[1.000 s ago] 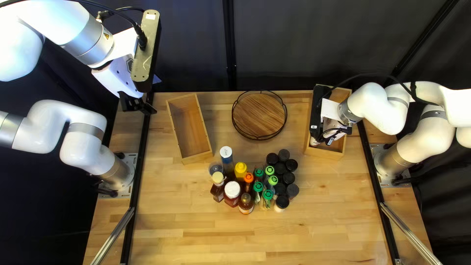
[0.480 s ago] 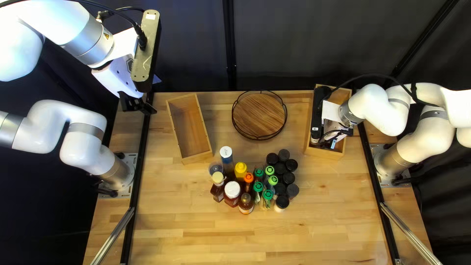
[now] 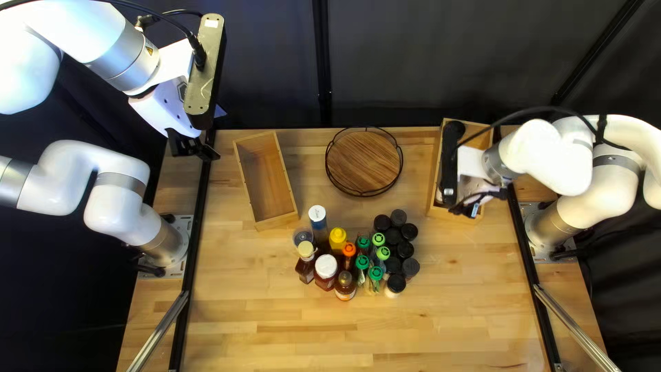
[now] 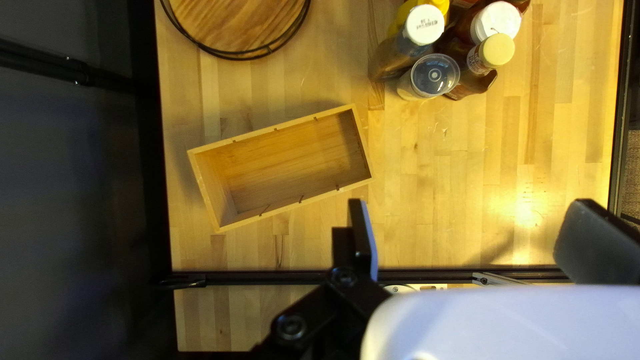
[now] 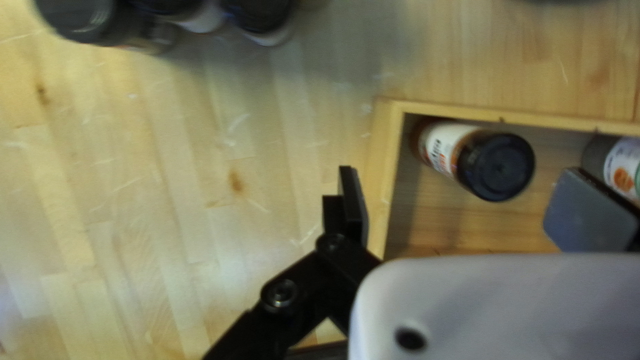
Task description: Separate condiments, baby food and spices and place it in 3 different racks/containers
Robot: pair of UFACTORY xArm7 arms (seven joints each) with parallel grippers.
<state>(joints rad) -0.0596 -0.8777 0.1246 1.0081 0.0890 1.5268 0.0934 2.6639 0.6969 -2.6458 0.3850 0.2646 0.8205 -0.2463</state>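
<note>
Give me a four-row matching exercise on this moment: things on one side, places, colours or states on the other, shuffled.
1. Round tray
2. Left gripper
3. Right gripper
4. Lid of the boxed jar

A. Open, at the box with that jar
B. Black
C. Between two boxes, seen from above
D. Open, near the table's far left corner

Pairs: 1-C, 2-D, 3-A, 4-B

Wooden table [image 3: 275, 324]: ahead of the left gripper's [image 3: 200, 148] fingers, a box [image 4: 287, 167], then a round tray [image 3: 364, 162] and clustered containers [image 3: 326, 265]; between the right gripper's [image 3: 474, 189], a second box [image 5: 383, 153].
</note>
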